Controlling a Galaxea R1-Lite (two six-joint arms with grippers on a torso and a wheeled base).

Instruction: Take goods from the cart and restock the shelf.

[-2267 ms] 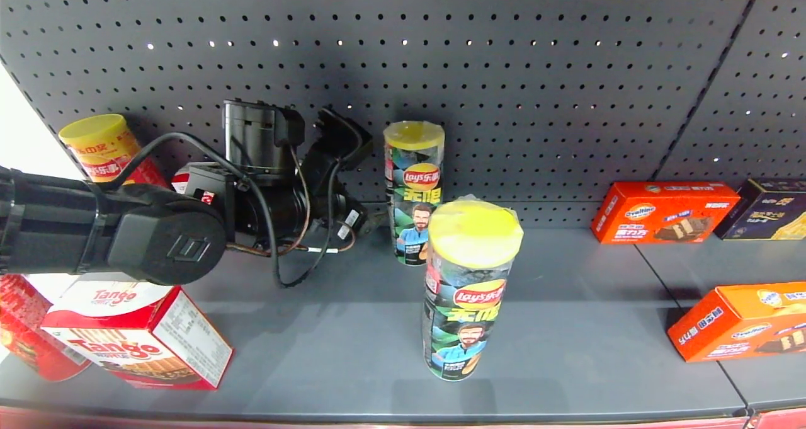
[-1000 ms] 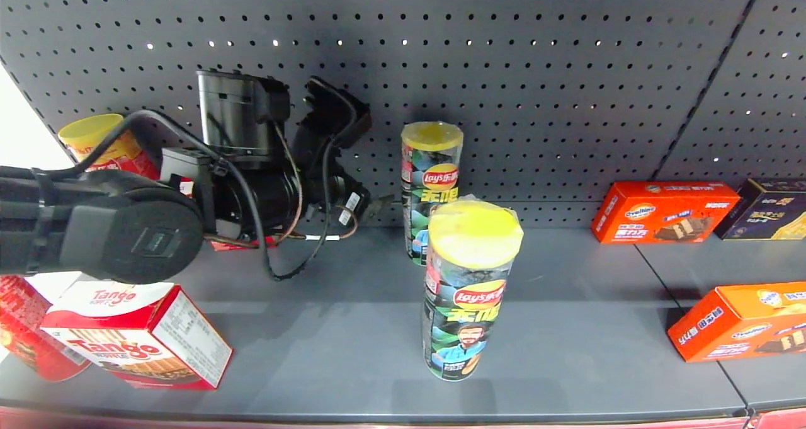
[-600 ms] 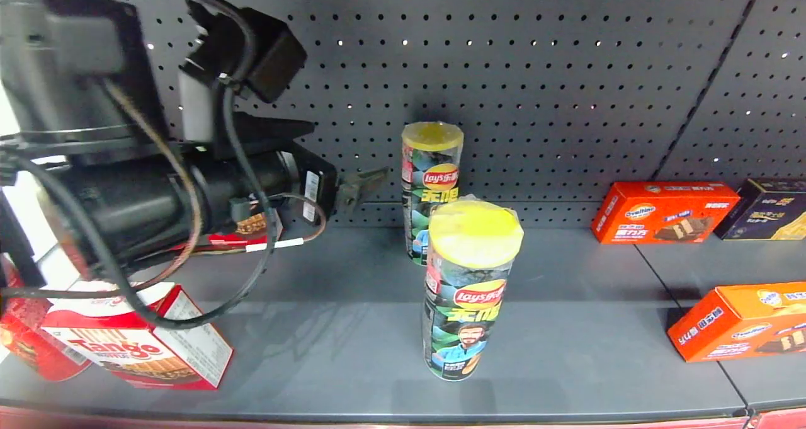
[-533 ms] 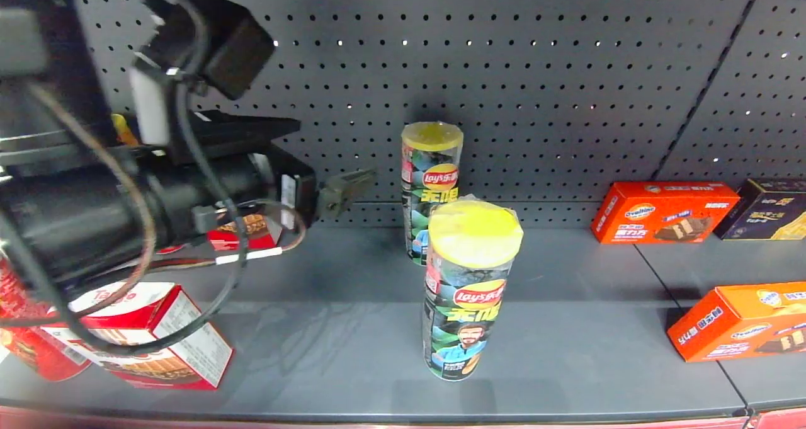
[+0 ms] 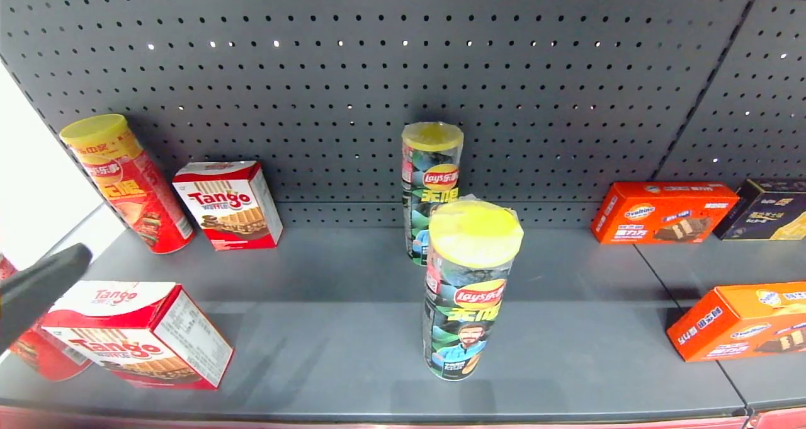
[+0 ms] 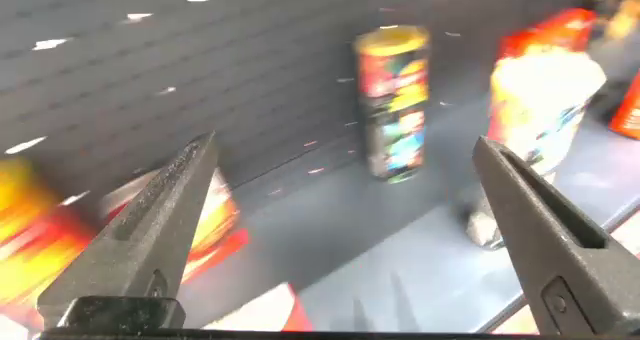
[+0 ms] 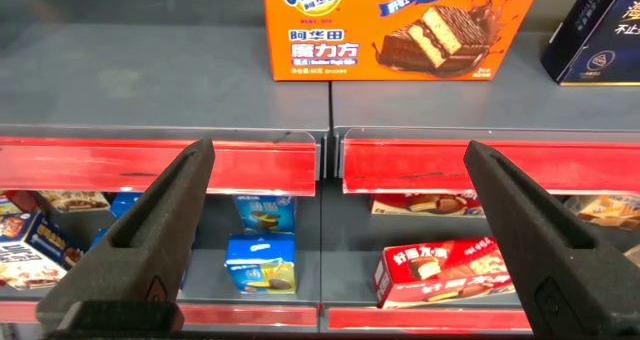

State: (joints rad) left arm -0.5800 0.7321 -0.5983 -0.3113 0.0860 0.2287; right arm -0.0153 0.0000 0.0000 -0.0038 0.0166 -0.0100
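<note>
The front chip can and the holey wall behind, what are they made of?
Front chip can: probably cardboard with a glossy printed wrap; its yellow lid looks like plastic, under crinkled clear film. Holey wall: likely painted metal, matte grey, with punched holes.

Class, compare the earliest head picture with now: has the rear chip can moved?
Yes. The rear chip can slid right along the shelf, closer to the front chip can, which stayed put and now overlaps it.

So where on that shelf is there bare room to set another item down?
Widest bare shelf lies between the front chip can and the orange boxes. Another patch sits between the front wafer box and that can. The left end, with red can and back wafer box, is crowded.
</note>
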